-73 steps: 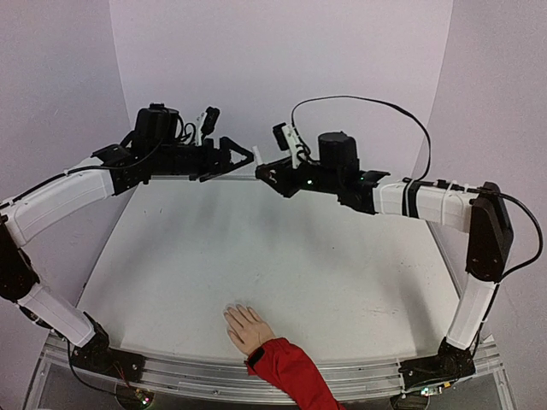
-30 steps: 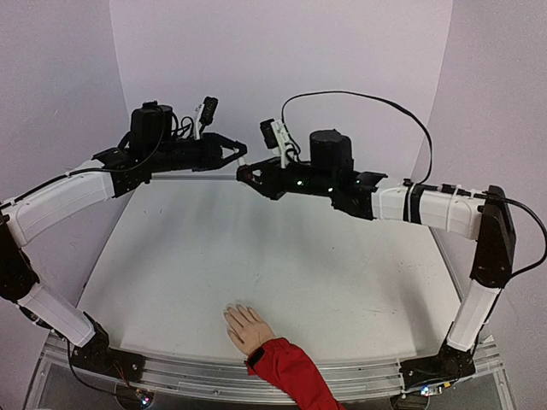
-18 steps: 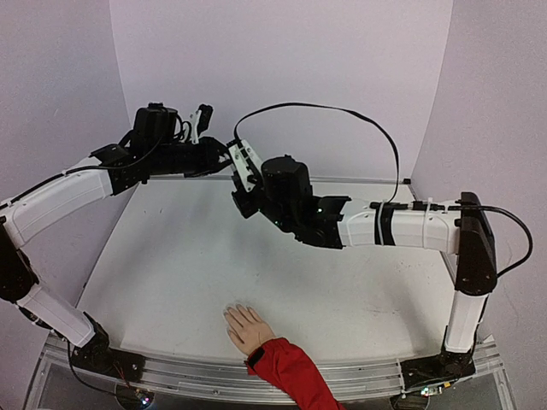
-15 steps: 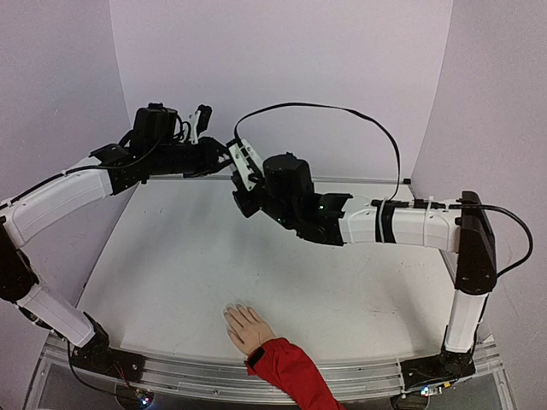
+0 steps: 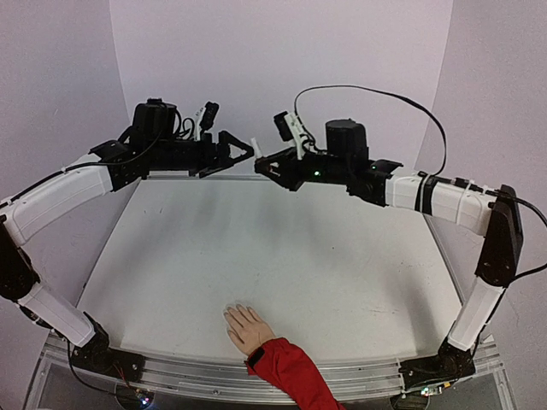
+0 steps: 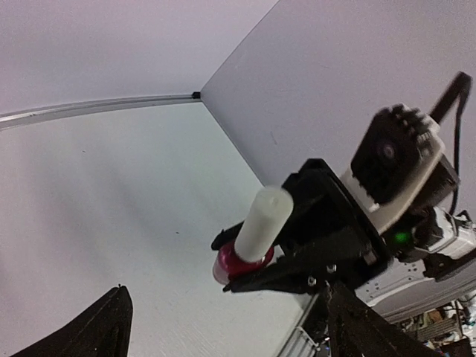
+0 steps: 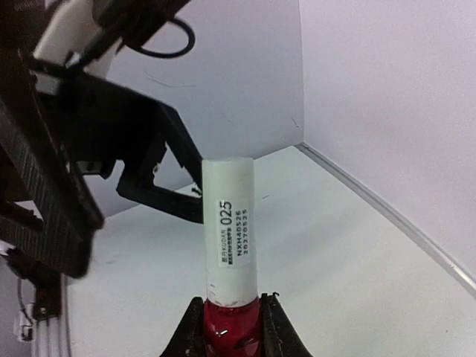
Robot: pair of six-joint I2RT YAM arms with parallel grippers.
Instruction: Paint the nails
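Observation:
The small beige mannequin hand [image 5: 246,326] with a red sleeve [image 5: 291,372] lies palm down at the table's near edge. Its nails [image 5: 236,309] are too small to judge for tint. My right gripper [image 5: 261,168] [image 7: 232,321] is raised over the far side of the table, shut on a dark-red polish bottle [image 7: 233,331] with a tall white cap [image 7: 228,223] [image 5: 255,147]. My left gripper [image 5: 246,155] [image 6: 225,301] is open and faces the bottle [image 6: 239,260]. The cap [image 6: 262,221] points at it from a short way off.
The white table [image 5: 256,256] is bounded by walls behind and on both sides. A metal rail [image 5: 205,376] runs along the near edge by the arm bases. A black cable [image 5: 376,94] loops above the right arm.
Half a second ago the right gripper was pushed left against the left gripper. It has now drawn back right with the capped bottle. The left gripper now stands open.

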